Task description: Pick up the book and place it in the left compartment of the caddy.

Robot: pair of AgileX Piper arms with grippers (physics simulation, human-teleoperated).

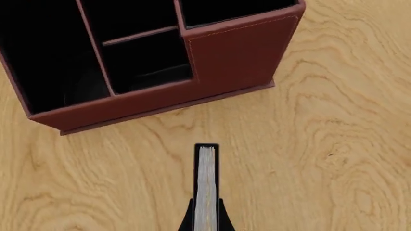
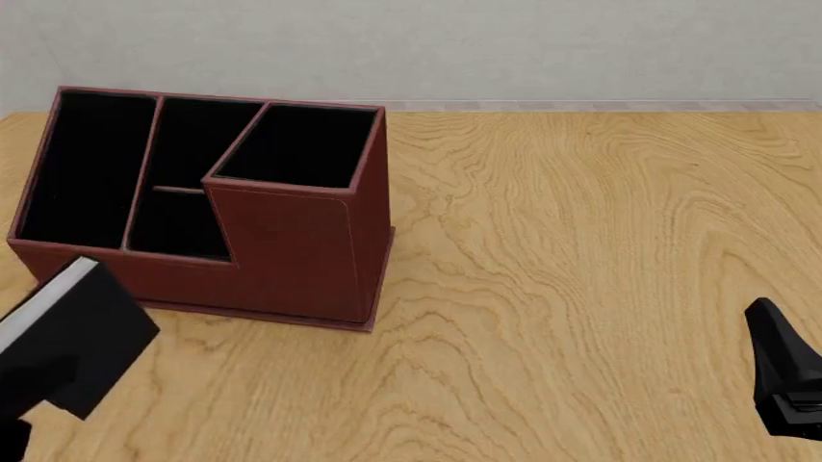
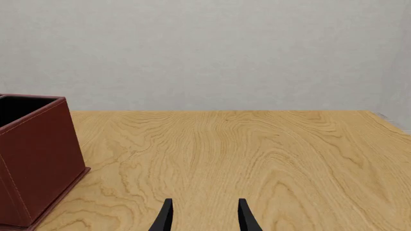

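Table (image 2: 591,289) first: wood grain, and the book is not resting on it. The caddy (image 2: 302,255) sits far left on it, reddish-brown with black lining, tall square tower on its right end. The left compartment (image 2: 84,168), the long low slot running the caddy's full depth, shows only black lining in the front view; in the left wrist view its inside is dark and nothing shows in it. So placement is not done.

Pick-up looks done. My left pincer (image 1: 206,216) is clenched on the book (image 2: 77,337), fingers on both covers, white page edge facing the wrist camera, book standing on edge between them. In the front view the book hangs tilted at the near left corner, in front of the caddy's near wall, apart from it and apparently lifted.

My right pincer (image 3: 203,216) is released, fingers spread with nothing between, parked low at the right, well apart from the caddy.

Left to do, as I judge it: carry the book forward over the near wall, line its thin edge up with the left slot, lower it, let go.
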